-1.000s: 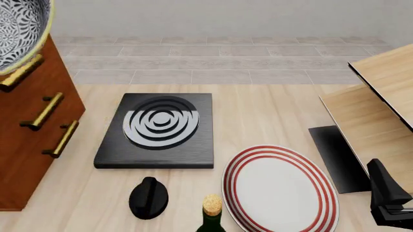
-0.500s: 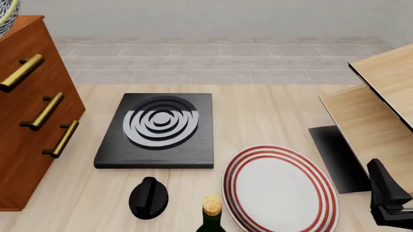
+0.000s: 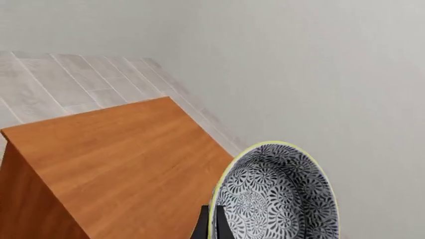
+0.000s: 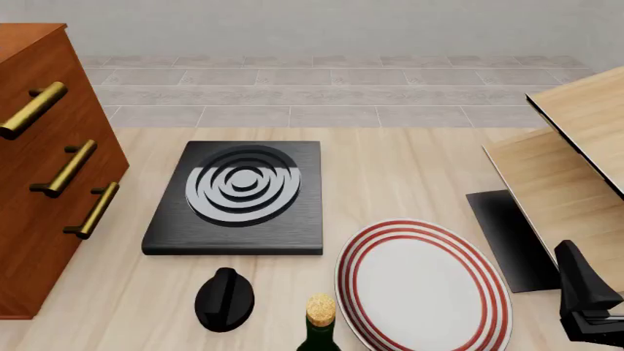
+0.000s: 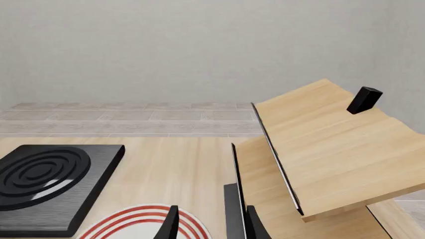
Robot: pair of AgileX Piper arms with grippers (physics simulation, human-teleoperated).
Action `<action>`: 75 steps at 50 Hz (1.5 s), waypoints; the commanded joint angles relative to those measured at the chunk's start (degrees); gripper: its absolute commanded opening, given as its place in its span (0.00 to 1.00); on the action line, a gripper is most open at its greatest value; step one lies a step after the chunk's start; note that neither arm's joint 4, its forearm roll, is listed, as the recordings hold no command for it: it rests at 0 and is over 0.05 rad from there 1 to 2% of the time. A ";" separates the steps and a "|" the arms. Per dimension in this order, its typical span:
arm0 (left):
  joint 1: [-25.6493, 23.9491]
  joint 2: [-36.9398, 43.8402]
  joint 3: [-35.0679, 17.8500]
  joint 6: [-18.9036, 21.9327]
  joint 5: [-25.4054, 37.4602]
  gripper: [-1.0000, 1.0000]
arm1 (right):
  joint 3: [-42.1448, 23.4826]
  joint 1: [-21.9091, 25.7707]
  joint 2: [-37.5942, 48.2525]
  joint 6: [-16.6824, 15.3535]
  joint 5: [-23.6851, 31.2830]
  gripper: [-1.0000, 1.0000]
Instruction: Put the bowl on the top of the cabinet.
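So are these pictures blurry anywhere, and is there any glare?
Front view: sharp throughout, soft even light, a pale sheen on the black hob's rings. Left wrist view: the bowl and the cabinet top are crisp, with no glare.

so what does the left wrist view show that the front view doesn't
Only the left wrist view shows the bowl, held on edge by the left pincer above the cabinet's flat top, not yet resting on it.

Only the front view shows the cabinet's three drawers with brass handles, the black burner block, the red-ringed plate, the black knob, the corked bottle and part of the right arm.

Both share the cabinet and the tiled floor.
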 commanded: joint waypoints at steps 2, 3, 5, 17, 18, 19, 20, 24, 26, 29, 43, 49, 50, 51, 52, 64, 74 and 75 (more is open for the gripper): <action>2.46 1.66 -1.09 -2.14 -1.75 0.00 | 0.00 -0.01 0.00 -0.01 0.00 1.00; 2.44 1.74 -1.07 -2.55 -1.76 0.00 | 0.00 0.01 0.01 0.00 0.00 1.00; 2.83 2.07 -1.19 -2.72 -2.04 0.00 | 0.00 0.00 0.00 0.00 0.00 1.00; 5.88 6.04 -2.46 -5.13 -2.11 0.00 | 0.00 -0.01 0.00 0.01 0.00 1.00; 7.02 6.95 -2.83 -5.41 -2.30 0.00 | 0.00 0.01 0.00 0.00 0.00 1.00; 6.75 7.00 -2.73 -5.52 -2.36 0.00 | 0.00 -0.01 0.00 0.00 0.00 1.00; 7.29 7.93 -2.79 -6.12 -2.03 0.00 | 0.00 0.00 0.00 0.01 0.00 1.00; 8.97 9.62 -3.55 -7.32 -1.80 0.00 | 0.00 -0.01 0.00 0.00 0.00 1.00; 9.32 9.99 -3.70 -7.52 -1.53 0.00 | 0.00 -0.01 0.00 0.00 0.00 1.00; 12.55 12.96 -4.97 -8.18 -0.97 0.00 | 0.00 0.00 0.00 0.00 0.00 1.00; 13.14 14.55 -8.25 -8.33 2.73 0.00 | 0.00 0.00 0.00 0.00 0.00 1.00; 12.37 14.14 -9.59 -8.04 4.55 0.00 | 0.00 0.00 0.01 0.01 0.00 1.00; 12.02 14.36 -9.91 -8.01 5.16 0.00 | 0.00 0.00 0.00 -0.01 0.00 1.00; 11.73 14.34 -9.96 -8.12 5.41 0.00 | 0.00 -0.01 -0.01 0.00 0.00 1.00; 11.68 14.22 -10.23 -7.89 5.60 0.00 | 0.00 0.01 0.00 -0.01 0.00 1.00; 12.14 17.11 -12.35 -7.76 8.33 0.00 | 0.00 -0.01 0.00 0.00 0.00 1.00; 13.46 19.07 -13.59 -6.79 9.62 0.00 | 0.00 0.00 0.00 0.00 0.00 1.00; 13.21 19.10 -13.59 -6.82 9.92 0.00 | 0.00 0.00 0.00 0.00 0.00 1.00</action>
